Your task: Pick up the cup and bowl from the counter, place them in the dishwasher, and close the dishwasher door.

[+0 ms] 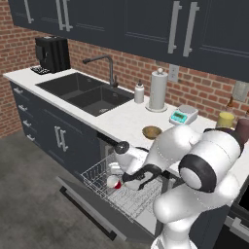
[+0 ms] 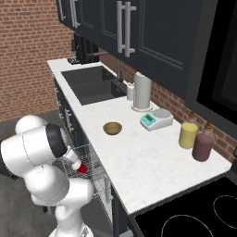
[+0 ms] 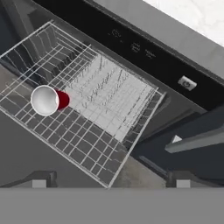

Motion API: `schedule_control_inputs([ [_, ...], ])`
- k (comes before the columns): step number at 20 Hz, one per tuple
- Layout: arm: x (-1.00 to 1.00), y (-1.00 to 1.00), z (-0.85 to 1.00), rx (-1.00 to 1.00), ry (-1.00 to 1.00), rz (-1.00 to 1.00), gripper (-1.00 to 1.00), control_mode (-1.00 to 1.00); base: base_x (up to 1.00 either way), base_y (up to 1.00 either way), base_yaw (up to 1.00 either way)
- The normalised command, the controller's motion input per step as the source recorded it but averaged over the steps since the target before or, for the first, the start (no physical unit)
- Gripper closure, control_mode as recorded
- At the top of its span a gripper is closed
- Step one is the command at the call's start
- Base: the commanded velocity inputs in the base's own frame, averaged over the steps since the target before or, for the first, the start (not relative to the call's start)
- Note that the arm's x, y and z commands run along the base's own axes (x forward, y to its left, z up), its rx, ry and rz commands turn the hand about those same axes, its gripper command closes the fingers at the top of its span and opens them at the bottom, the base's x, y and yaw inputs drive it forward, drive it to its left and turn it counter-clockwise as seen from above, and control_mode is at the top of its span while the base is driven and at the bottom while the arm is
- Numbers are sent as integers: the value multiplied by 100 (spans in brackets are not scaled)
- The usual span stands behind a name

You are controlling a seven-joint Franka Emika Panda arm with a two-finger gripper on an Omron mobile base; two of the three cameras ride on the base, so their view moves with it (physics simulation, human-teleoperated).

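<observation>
**Q:** What did the left base view give you?

**A:** My gripper (image 1: 127,181) hung over the pulled-out rack (image 1: 97,171) of the dishwasher (image 1: 104,146), jaws spread wide and holding nothing. The cup (image 1: 113,182) lay on its side in that rack. The bowl (image 1: 151,132) sat on the counter (image 1: 116,119), well apart from me.

**Q:** And the right base view?

**A:** The bowl (image 2: 112,128) looked empty; the cup (image 2: 81,167) showed red below the counter edge (image 2: 99,155).

**Q:** The hand view?

**A:** The cup (image 3: 49,100) rested near the rack's (image 3: 131,131) left side, white mouth toward me. I judged it might roll when the dishwasher door (image 3: 35,162) shut, and my elbow could catch the wires on lifting out.
</observation>
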Motion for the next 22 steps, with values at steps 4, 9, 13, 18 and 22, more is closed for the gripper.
schedule_control_inputs([
  [4,0,5,100,0,-12,14,-100,-100,0,0,0],
  [9,0,4,100,0,-9,14,-100,-100,0,0,0],
  [13,21,-1,85,-3,-12,14,-100,-100,0,0,0],
  [18,26,-3,58,-9,-4,16,-100,-100,0,0,0],
  [22,21,0,59,-6,6,14,-100,-100,0,0,0],
])
